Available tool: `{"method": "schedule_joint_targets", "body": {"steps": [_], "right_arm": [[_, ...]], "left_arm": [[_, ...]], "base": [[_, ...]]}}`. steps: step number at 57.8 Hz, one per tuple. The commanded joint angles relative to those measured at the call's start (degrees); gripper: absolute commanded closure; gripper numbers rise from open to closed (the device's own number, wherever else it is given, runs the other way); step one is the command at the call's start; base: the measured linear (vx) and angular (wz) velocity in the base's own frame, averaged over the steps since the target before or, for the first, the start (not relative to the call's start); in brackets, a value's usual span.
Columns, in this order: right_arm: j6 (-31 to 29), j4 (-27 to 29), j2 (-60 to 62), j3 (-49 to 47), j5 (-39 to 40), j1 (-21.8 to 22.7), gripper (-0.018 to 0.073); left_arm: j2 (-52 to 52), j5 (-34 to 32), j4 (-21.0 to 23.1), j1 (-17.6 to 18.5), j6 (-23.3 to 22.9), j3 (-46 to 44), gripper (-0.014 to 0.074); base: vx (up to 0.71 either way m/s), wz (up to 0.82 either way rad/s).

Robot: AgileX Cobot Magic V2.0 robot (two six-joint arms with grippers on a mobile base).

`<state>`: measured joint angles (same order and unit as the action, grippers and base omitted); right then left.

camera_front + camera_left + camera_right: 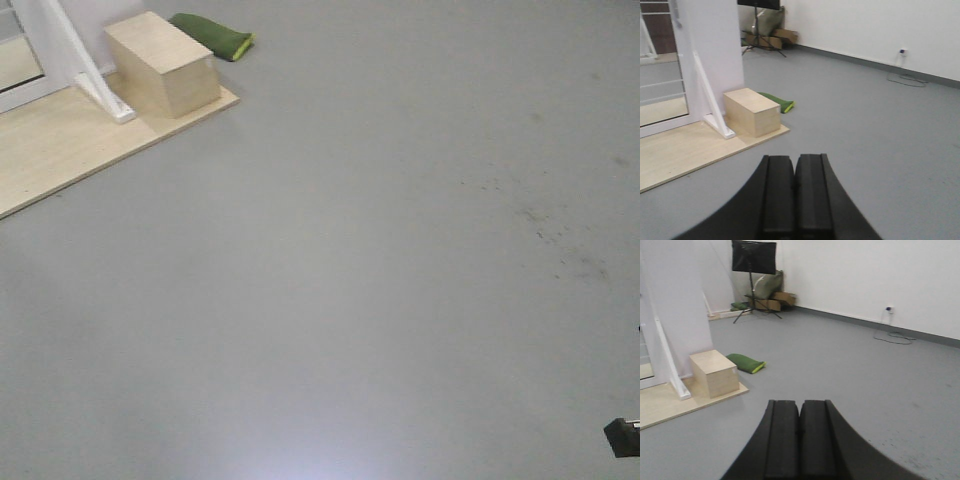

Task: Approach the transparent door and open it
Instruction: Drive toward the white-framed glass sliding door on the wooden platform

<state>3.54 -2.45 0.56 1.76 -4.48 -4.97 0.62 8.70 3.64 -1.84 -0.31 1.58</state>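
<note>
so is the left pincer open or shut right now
Shut: the left pincer has its two black fingers pressed together, no gap, nothing between them.

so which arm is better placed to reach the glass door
Left, probably: the transparent door fills more of the left gripper's view; the right gripper sees only its edge. Both are far off.

Soft, even light covered the grey floor, with a pale glare patch at the front view's bottom edge and only faint shadows. Both wrist views were hazy, the left gripper and right gripper blurred up close.
</note>
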Motion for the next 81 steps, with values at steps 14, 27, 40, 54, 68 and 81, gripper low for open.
{"method": "schedule_joint_targets", "body": {"steps": [14,27,40,54,68,81], "right_arm": [[-0.3,-0.2,0.8,0.7,4.9,0.2,0.0559],[-0.3,-0.2,0.8,0.7,4.9,0.2,0.0559],[-0.3,-0.2,0.8,0.7,4.9,0.2,0.0559],[-0.3,-0.2,0.8,0.7,4.9,0.2,0.0559],[-0.3,-0.2,0.8,0.7,4.9,0.2,0.0559],[-0.3,-0.2,0.8,0.7,4.9,0.2,0.0559]], "left_arm": [[0.7,-4.9,0.4,0.2,-0.2,1.6,0.0593],[0.7,-4.9,0.4,0.2,-0.2,1.6,0.0593],[0.7,-4.9,0.4,0.2,-0.2,1.6,0.0593],[0.7,-4.9,0.4,0.2,-0.2,1.6,0.0593],[0.7,-4.9,0.4,0.2,-0.2,1.6,0.0593],[0.7,-4.9,0.4,0.2,-0.2,1.6,0.0593]], "base": [[0.57,0.7],[0.58,0.6],[0.59,0.39],[0.6,0.17],[0.61,0.21],[0.63,0.41]]}}
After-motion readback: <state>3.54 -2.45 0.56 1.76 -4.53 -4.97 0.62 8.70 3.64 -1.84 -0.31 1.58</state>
